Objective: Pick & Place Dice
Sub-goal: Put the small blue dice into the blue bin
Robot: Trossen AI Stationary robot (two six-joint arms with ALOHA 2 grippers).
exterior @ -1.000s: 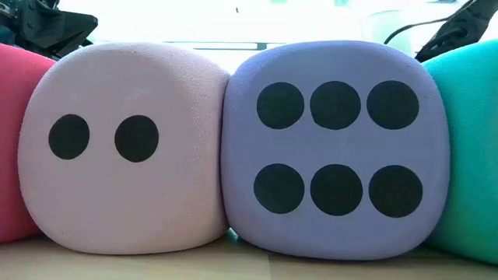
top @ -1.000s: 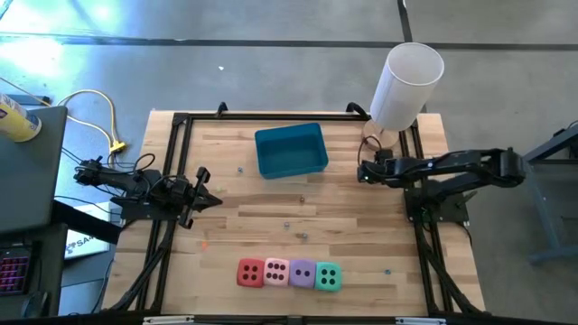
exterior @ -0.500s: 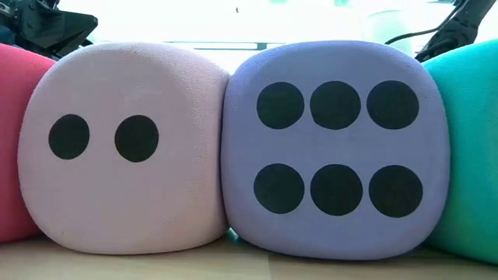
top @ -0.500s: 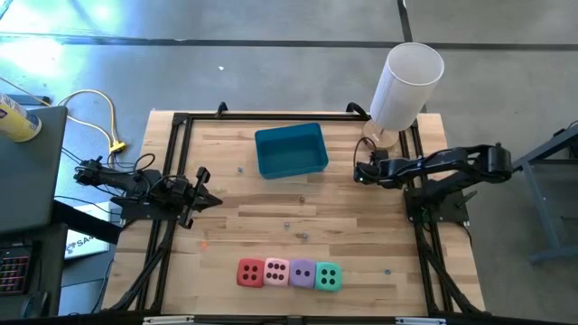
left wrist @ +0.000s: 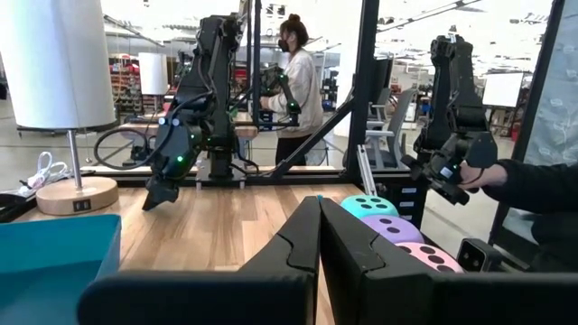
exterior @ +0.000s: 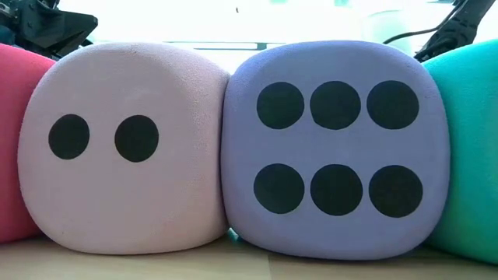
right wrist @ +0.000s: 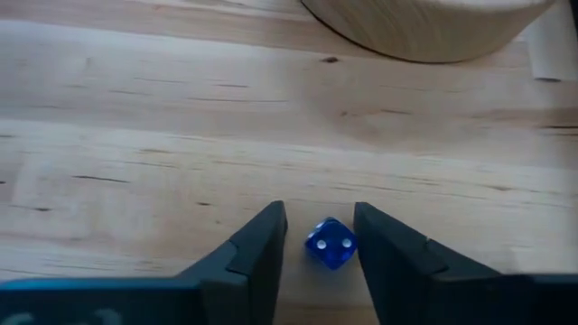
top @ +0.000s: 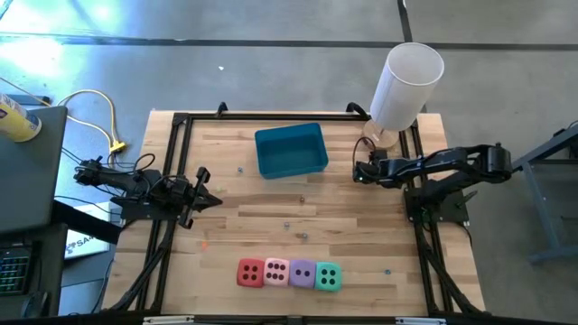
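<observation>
Right wrist view | blue die between parted jaws | lamp base near

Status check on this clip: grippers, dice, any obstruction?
Right gripper open, straddling a small clear-blue die beside the round wooden lamp base. Left gripper shut, idle at table's left edge. Nothing blocking.

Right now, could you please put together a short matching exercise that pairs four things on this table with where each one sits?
Things:
1. red die
2. teal-green die
3. blue bin
4. small blue die

Places:
A. between the right gripper's open fingers
B. right end of the dice row
C. far middle of the table
D. left end of the dice row

Pairs: 1-D, 2-B, 3-C, 4-A
</observation>
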